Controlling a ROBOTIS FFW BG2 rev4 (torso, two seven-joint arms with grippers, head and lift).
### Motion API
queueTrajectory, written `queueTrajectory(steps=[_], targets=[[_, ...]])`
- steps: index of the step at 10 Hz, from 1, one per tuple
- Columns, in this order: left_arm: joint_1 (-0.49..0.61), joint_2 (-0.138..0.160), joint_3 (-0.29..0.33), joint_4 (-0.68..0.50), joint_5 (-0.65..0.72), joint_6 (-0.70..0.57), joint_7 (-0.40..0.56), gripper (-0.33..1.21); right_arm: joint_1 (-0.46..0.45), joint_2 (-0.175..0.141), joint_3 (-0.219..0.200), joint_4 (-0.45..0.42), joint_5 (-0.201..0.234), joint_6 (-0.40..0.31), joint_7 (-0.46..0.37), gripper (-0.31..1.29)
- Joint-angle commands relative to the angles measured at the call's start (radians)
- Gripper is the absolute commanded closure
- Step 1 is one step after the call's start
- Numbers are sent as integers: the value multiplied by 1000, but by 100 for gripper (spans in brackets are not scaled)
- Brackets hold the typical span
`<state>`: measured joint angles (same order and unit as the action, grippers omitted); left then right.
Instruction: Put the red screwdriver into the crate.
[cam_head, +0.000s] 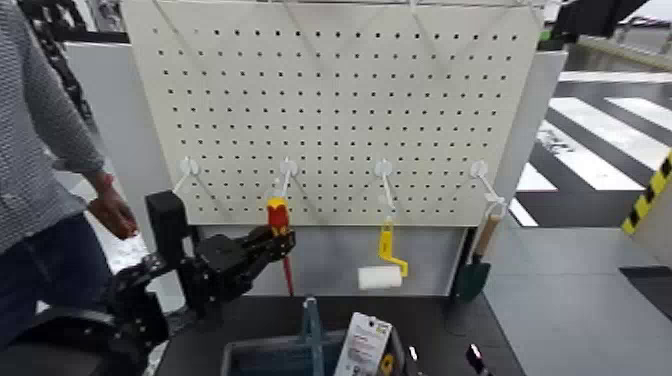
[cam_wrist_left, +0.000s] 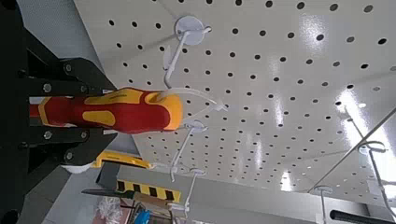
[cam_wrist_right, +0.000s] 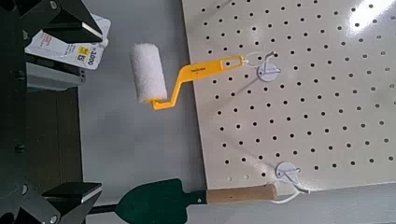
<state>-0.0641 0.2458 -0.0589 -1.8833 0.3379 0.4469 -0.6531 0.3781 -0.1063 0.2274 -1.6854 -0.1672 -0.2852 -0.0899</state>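
Left gripper (cam_head: 281, 241), eight o'clock, grips the red screwdriver (cam_head: 278, 214); right gripper (cam_head: 445, 355), five o'clock, gapes empty; crate (cam_head: 250, 346), six o'clock, holds a printed card (cam_head: 362, 347).

White pegboard (cam_head: 330, 110) spans the far side; hooks w/ round bases are fixed to it. Paint roller (cam_head: 381, 277), yellow handle, white sleeve, hangs from a hook, near ctr-right. Garden trowel (cam_head: 474, 275), wood handle, green blade, hangs at far right hook, blade down. Printed white pkg (cam_head: 364, 345) stands tilted below roller. Striped crossing (cam_head: 600, 140) lies right of board.
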Motion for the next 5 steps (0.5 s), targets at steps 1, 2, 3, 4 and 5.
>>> queueTrajectory(steps=[1,2,3,4,5], targets=[[50,3,60,-76,16,124,7,119,1,0,0,1,0,1,-1,17],[64,-5,76,-94,16,168,4,119,1,2,0,1,0,0,-1,17],[75,-10,82,-88,47,182,4,119,-1,2,1,3,-2,-2,-1,17],[90,-16,94,-79,78,199,-3,119,-1,0,1,1,-2,-2,-1,17],[112,-14,103,-76,96,227,-10,119,1,2,1,1,-2,-2,1,17]])
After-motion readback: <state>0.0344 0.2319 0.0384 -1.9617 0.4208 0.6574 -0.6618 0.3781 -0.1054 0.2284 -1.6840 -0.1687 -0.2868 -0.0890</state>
